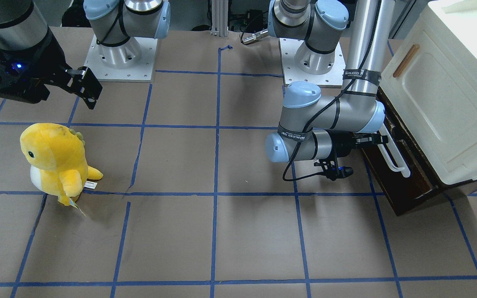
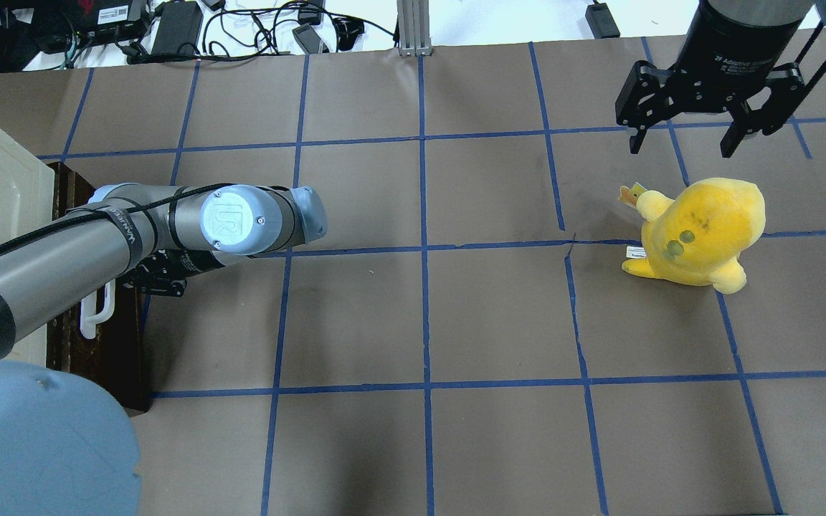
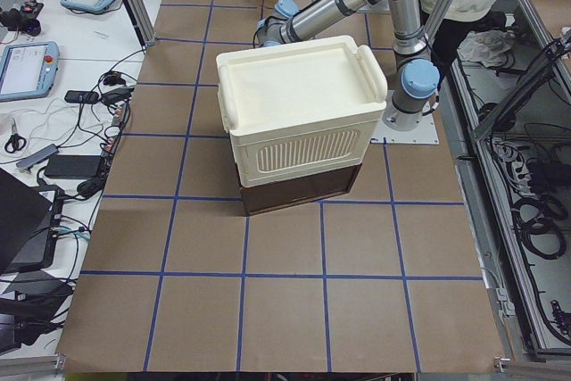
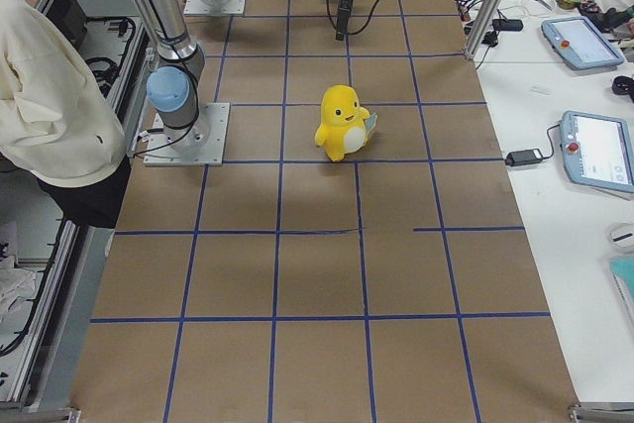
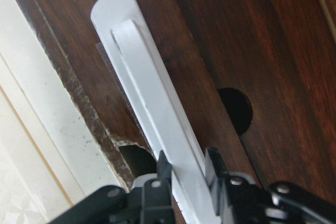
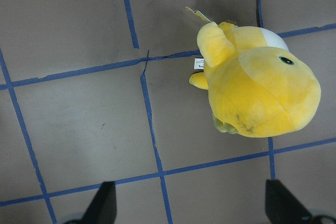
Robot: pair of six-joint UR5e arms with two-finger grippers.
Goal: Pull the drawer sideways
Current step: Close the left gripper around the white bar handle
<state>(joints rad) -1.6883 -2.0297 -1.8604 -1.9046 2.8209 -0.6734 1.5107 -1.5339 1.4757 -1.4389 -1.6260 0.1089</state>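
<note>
Drawer (image 1: pixel 391 190): dark front at right edge of front view, under cabinet (image 1: pixel 441 103); at left edge in overhead view. No pale inside shows in any view, so I judge it shut or nearly so.
Handle (image 5: pixel 157 108): white bar running diag. through centre of L wrist view.
L gripper (image 5: pixel 186 169): bottom centre of L wrist view. Jaws narrowed onto handle, one finger each side of bar; both appear to touch it. Nothing else held.
R gripper (image 2: pixel 682 148): upper right of overhead view. Jaws wide apart and empty. Hangs above toy (image 2: pixel 700 229), no contact.
Done: approach and grasp on handle look complete, by my read.
Left: the pull itself. I see no drawer travel; the full stroke is not yet made.
Next req.: I'd keep grip firm and pull straight off the front, i.e. toward frame left in front view.
Risk: grip sits near bar's upper end in front view. An off-centre pull may skew drawer, or drag cabinet along.
</note>
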